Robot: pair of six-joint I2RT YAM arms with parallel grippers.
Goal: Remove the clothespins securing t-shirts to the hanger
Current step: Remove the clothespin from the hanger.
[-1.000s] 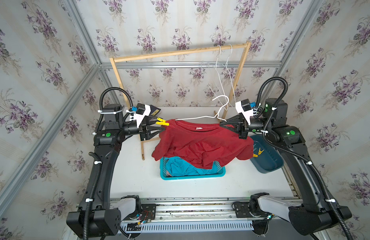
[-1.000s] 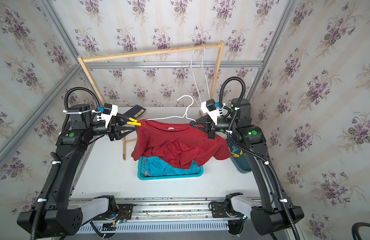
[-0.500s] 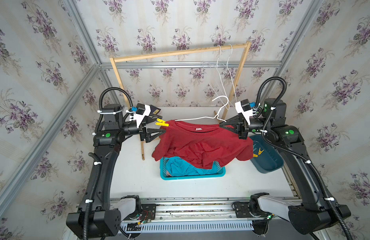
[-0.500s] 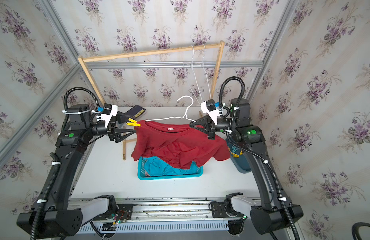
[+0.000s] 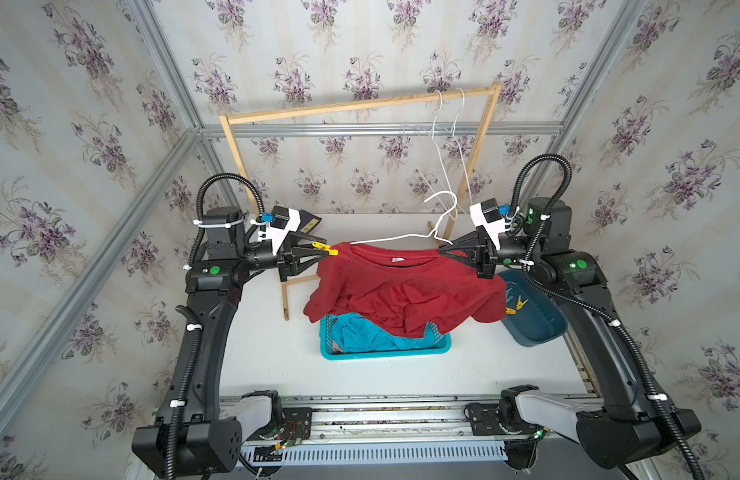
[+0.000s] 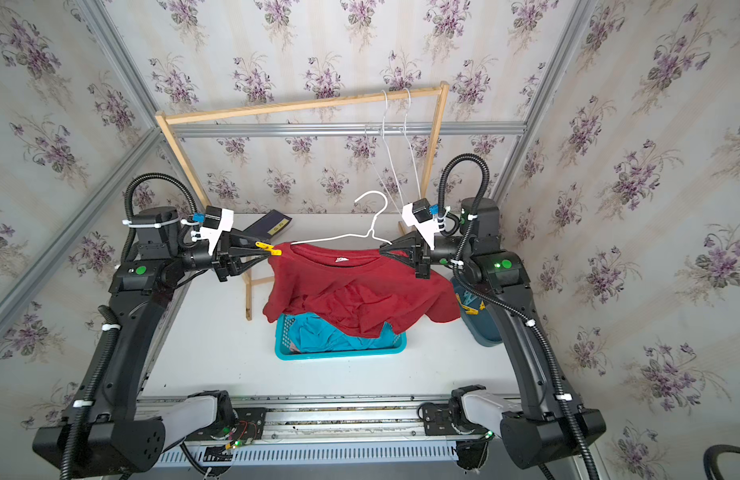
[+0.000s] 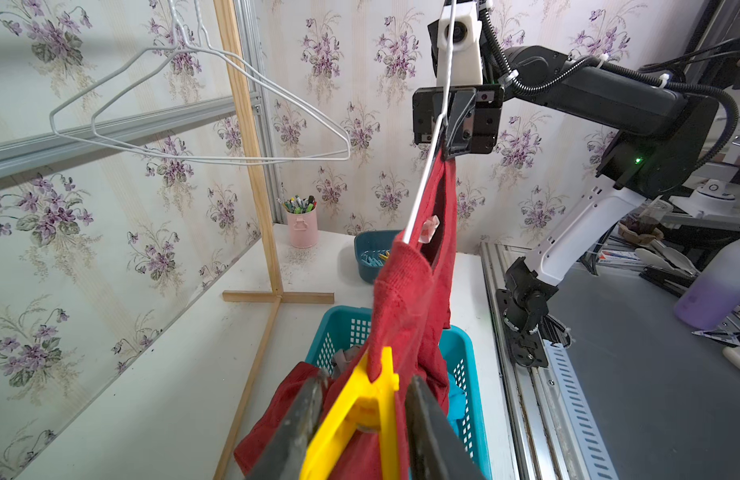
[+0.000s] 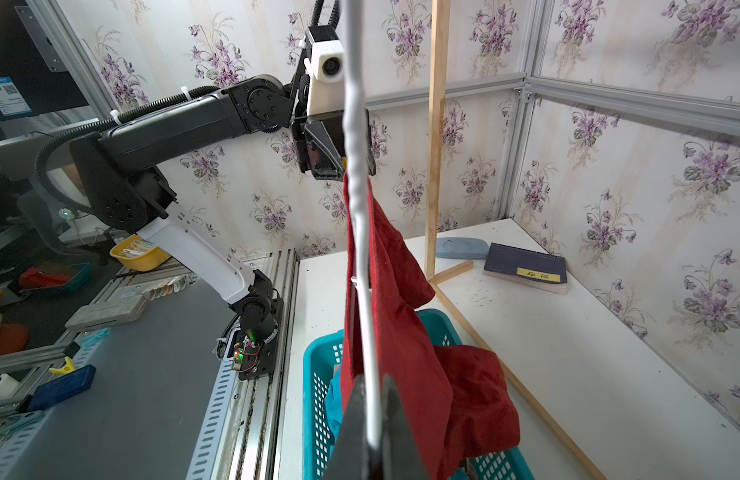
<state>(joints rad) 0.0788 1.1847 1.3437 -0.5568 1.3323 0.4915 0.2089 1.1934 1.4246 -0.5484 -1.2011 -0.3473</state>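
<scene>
A dark red t-shirt point(image 5: 401, 286) point(image 6: 351, 286) hangs on a white wire hanger point(image 5: 401, 237) point(image 6: 343, 237) held between my two arms above the basket. One yellow clothespin point(image 5: 325, 248) point(image 6: 269, 248) point(image 7: 364, 399) clips the shirt's shoulder to the hanger's end on my left. My left gripper point(image 5: 318, 253) point(image 7: 366, 378) is part open around that pin's two handles. My right gripper point(image 5: 443, 251) point(image 8: 372, 380) is shut on the hanger wire point(image 8: 355, 124) at the shirt's other shoulder. A turquoise t-shirt point(image 5: 360, 336) lies in the basket below.
The teal basket point(image 5: 384, 353) stands mid-table under the red shirt. A dark blue bin point(image 5: 534, 328) at the right holds loose clothespins point(image 5: 518, 305). At the back, the wooden rack point(image 5: 360, 104) carries two bare wire hangers point(image 5: 447, 137). A book point(image 5: 308, 222) lies behind the left arm.
The left gripper's jaws spread wider, then closed in on the yellow clothespin. The right arm, the hanger and the red shirt have stayed where they were.
</scene>
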